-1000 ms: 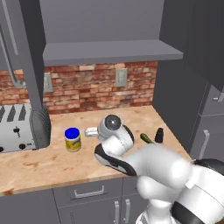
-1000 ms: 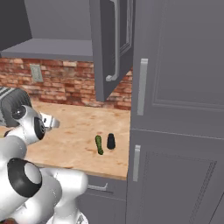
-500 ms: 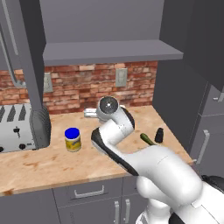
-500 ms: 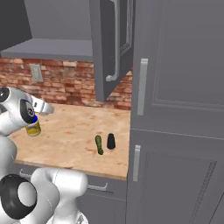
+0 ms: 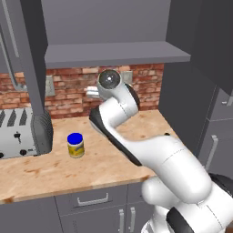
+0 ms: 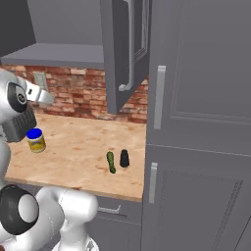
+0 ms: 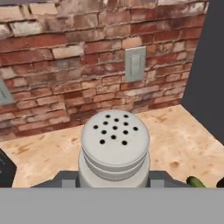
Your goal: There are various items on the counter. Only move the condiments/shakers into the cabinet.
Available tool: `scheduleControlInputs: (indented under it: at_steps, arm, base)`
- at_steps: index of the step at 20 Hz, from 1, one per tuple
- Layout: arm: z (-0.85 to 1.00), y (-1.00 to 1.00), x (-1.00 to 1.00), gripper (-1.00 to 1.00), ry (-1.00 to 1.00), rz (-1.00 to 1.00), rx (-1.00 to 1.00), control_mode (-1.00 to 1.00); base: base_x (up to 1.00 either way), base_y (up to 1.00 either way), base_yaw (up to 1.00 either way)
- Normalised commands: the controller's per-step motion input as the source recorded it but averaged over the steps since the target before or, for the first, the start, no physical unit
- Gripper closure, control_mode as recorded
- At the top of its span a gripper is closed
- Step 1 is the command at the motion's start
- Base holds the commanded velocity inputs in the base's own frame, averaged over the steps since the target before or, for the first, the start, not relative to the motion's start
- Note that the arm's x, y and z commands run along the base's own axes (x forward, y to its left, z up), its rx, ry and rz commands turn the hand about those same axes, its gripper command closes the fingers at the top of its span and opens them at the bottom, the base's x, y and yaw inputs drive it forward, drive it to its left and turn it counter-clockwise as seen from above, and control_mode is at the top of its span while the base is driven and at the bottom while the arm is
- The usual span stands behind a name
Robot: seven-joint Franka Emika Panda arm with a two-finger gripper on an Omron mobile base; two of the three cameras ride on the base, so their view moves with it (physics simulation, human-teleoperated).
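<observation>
My gripper (image 5: 94, 93) is shut on the light-grey shaker bottle (image 7: 114, 148), held high above the counter (image 5: 54, 168) just under the cabinet shelf (image 5: 118, 53). From the right, the gripper (image 6: 41, 95) shows in front of the brick wall. The hand view looks over the shaker's perforated lid at the wall. The yellow-labelled jar with blue lid (image 5: 75, 144) stands on the counter left of the arm. Near the counter's right end stands the black tapered shaker (image 6: 124, 158), with the green vegetable (image 6: 112, 162) beside it.
A silver toaster (image 5: 20, 132) sits at the counter's left end. An open cabinet door (image 6: 125, 49) hangs right of the shelf and another (image 5: 27, 68) on the left. Tall grey panels (image 6: 196, 122) close the counter's right end. A wall outlet (image 7: 135, 64) faces the hand.
The arm has risen and straightened, carrying the light-grey shaker from just above the counter up toward the shelf's underside. The jar, black shaker and vegetable have stayed put.
</observation>
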Motion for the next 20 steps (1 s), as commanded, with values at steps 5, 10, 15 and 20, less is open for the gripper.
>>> scheduleControlInputs:
  at_steps: [5, 10, 15, 20]
  arm:
    - [1.00, -0.02, -0.01, 1.00, -0.06, -0.03, 0.00, -1.00]
    - [1.00, -0.06, 0.00, 1.00, -0.19, 0.00, 0.00, -1.00]
    - [0.45, 0.00, 0.10, 1.00, -0.18, 0.00, -0.01, -1.00]
    - [0.06, 0.00, 0.00, 1.00, -0.07, 0.00, -0.01, -1.00]
  base:
    - [0.00, 0.00, 0.00]
    - [0.00, 0.00, 0.00]
    - [0.00, 0.00, 0.00]
    - [0.00, 0.00, 0.00]
